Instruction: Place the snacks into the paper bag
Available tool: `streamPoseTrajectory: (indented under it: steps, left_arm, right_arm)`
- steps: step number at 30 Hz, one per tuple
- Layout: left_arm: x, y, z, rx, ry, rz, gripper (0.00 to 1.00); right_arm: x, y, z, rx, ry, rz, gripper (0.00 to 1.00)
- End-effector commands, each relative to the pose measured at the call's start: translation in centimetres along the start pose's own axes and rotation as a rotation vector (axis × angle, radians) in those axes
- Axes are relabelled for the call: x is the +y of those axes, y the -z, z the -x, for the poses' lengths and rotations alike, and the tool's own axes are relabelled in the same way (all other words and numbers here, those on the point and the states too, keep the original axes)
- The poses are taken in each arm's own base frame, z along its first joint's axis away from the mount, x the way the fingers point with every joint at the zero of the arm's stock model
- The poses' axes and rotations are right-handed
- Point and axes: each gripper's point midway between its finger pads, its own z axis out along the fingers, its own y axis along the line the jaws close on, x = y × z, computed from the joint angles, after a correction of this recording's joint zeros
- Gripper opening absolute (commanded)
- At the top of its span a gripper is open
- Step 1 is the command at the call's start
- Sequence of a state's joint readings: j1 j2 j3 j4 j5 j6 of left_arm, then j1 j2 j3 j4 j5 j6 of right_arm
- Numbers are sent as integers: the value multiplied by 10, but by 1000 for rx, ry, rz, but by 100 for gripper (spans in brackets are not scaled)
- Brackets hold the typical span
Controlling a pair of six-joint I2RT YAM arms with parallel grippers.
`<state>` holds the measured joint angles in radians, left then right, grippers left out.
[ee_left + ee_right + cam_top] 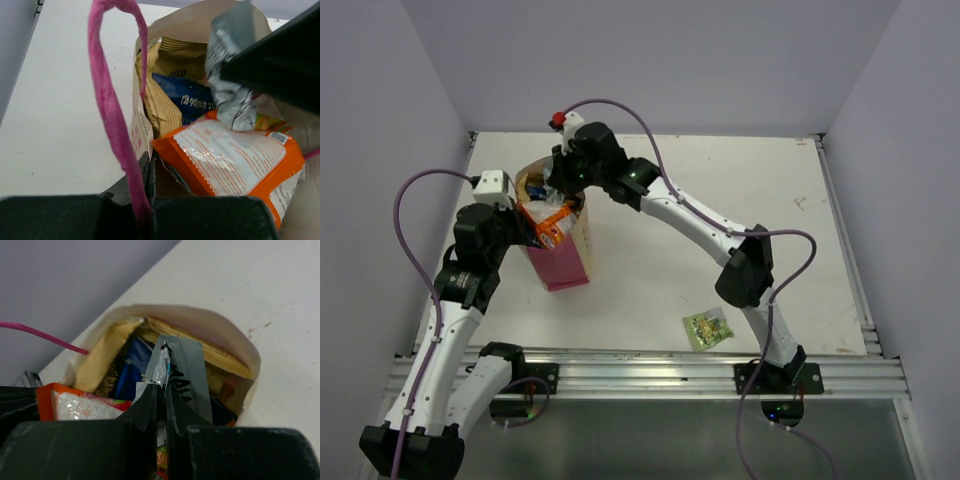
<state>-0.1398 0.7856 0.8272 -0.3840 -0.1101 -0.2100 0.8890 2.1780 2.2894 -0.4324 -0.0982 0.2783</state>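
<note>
The paper bag [563, 262] stands upright at the table's left, pink-sided, with snacks poking out of its mouth. My left gripper [527, 222] is shut on the bag's near rim [141, 134], and the pink cord handle [107, 100] runs down between its jaws. Inside lie a tan chip bag [165, 100], a dark blue bag [187, 100] and an orange pack [235, 160]. My right gripper [163, 395] hangs over the bag's mouth, shut on a small silver-blue packet [182, 365] that points down into the bag. A small green packet [707, 328] lies on the table near the front edge.
The white table [720, 180] is walled by lilac panels behind and on both sides. A metal rail [650, 365] runs along the near edge where both arm bases are bolted. The right arm arches across the table's middle to the bag.
</note>
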Motion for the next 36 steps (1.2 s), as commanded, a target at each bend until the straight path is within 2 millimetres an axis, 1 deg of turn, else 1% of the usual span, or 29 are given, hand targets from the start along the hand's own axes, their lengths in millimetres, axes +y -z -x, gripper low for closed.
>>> streamPoseTrajectory:
  steps: [1,4,5,6,7,8,9,10,11,13,14,15,17,18,19,20,21,22,24,25,26,27,28,29,30,31,32,33,36]
  left_arm:
    - [-1,8,5,-5,11,-1,0]
    - [-2,7,3,-3,12,-6,0]
    - [-3,6,2,1,15,-8,0]
    - [-4,5,1,3,15,-14,0]
    - [-4,4,2,-1,18,-15,0]
    - [-5,4,2,1,18,-16,0]
    - [-5,3,2,1,18,-19,0]
    - [-5,2,4,-3,17,-20,0]
    - [-6,3,5,-6,19,-20,0]
    - [-6,1,4,-3,17,-23,0]
    - [-7,1,4,-3,15,-24,0]
    - [-6,1,3,-2,15,-24,0]
    - [-6,0,2,-1,17,-26,0]
    - [-7,0,2,-3,18,-29,0]
    - [-7,0,1,-2,20,-29,0]
    - [-7,-1,-1,2,21,-31,0]
    - [-8,-1,-1,-2,21,-34,0]
    - [-8,-2,-3,2,23,-34,0]
    - [-8,-2,-4,3,24,-37,0]
    - [-8,-2,-5,5,24,-37,0]
    - [-8,-2,-5,6,25,-38,0]
    - [-9,-2,-6,8,25,-40,0]
    - [-9,-3,-7,13,26,-40,0]
    - [-10,-4,-9,20,25,-45,0]
    - [-12,-4,-9,20,27,-54,0]
    - [-13,-5,-11,27,26,-59,0]
    - [-13,-7,-12,34,28,-63,0]
    - [-15,-8,-14,42,28,-72,0]
    - [-18,-11,-16,56,26,-88,0]
  right_arm:
    - [35,3,-9,22,-33,111,0]
    - [34,3,-18,50,-20,110,1]
    - [33,5,-19,52,-12,108,9]
    - [33,7,-17,52,-8,107,23]
    - [34,10,-11,36,-1,103,42]
    - [35,16,-1,17,11,98,53]
    - [34,21,6,5,23,87,61]
    - [34,30,23,-34,33,72,68]
    - [35,37,34,-58,58,65,69]
    - [39,66,64,-120,84,52,73]
    - [35,76,72,-139,105,21,75]
    - [38,101,88,-172,116,10,77]
    - [19,111,76,-137,151,-68,78]
    - [9,119,68,-106,156,-109,79]
    - [-6,128,43,-45,156,-152,79]
    - [-23,136,29,-7,145,-191,79]
    - [-37,142,9,40,142,-236,80]
    - [-54,156,-33,130,133,-277,81]
    - [-69,173,-83,231,104,-317,81]
    - [-82,184,-138,349,84,-341,81]
    - [-79,201,-148,346,34,-345,81]
    - [-87,215,-195,438,5,-365,81]
    - [-87,224,-211,459,-31,-367,81]
    - [-84,237,-218,440,-87,-373,81]
    - [-84,241,-230,442,-116,-375,81]
    - [-89,251,-261,498,-140,-395,81]
    - [-88,257,-263,477,-172,-396,81]
    - [-90,262,-276,499,-180,-406,81]
    - [-94,270,-288,527,-203,-440,81]
